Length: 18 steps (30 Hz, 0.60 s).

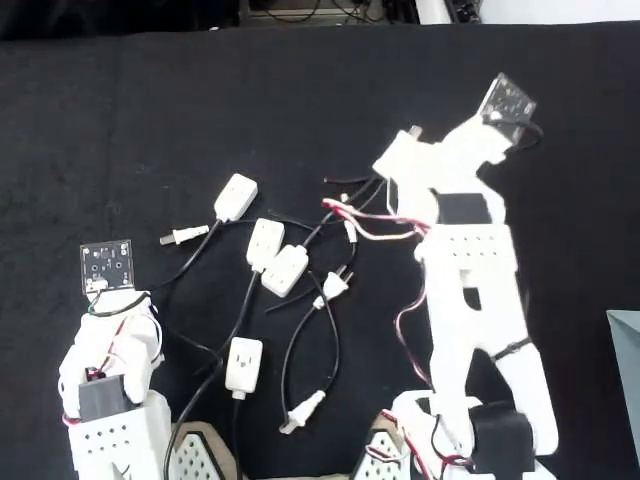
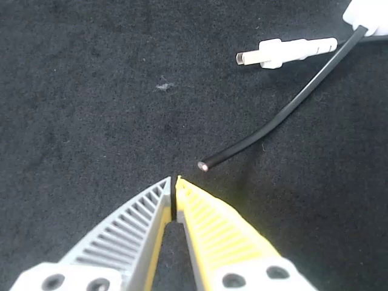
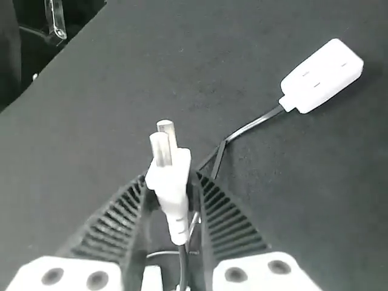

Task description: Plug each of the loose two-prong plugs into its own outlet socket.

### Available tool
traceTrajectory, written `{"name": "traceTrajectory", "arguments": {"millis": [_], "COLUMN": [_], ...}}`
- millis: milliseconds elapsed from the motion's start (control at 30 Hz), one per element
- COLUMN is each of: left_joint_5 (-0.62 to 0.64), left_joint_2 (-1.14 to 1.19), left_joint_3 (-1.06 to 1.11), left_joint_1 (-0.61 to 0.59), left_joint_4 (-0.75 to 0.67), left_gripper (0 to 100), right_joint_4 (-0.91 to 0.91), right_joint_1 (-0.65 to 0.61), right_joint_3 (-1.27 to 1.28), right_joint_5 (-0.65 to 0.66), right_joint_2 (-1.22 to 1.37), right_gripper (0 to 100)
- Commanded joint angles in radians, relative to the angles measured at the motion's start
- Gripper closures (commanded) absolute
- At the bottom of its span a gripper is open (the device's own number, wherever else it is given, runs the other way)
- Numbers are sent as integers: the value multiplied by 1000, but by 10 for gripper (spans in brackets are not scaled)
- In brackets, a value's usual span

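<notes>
Black cloth tabletop (image 1: 150,120), four white blocky outlet sockets (image 1: 265,243) near centre, four loose white two-prong plugs (image 1: 333,287) lay among black cords (image 2: 291,109), fifth plug (image 3: 167,163) pinched in right gripper (image 3: 170,179), left gripper (image 2: 175,182) closed, empty.

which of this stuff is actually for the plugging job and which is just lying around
For the job:
- four white outlet sockets
- four loose two-prong plugs
- fifth plug, held in the right end effector

Lying about:
- grey object at the far right
- tan-rimmed pads at the near edge
</notes>
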Motion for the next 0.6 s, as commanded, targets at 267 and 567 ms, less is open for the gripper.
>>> {"name": "traceTrajectory", "arguments": {"millis": [267, 567], "left_joint_5": [3, 3], "left_joint_2": [-3, -3], "left_joint_3": [18, 18], "left_joint_1": [-12, -12], "left_joint_4": [9, 9], "left_gripper": [970, 970], "right_joint_4": [-141, -35], "right_joint_1": [-12, -9], "right_joint_3": [237, 303], "right_joint_5": [121, 295], "right_joint_2": [5, -4], "right_gripper": [929, 596]}}
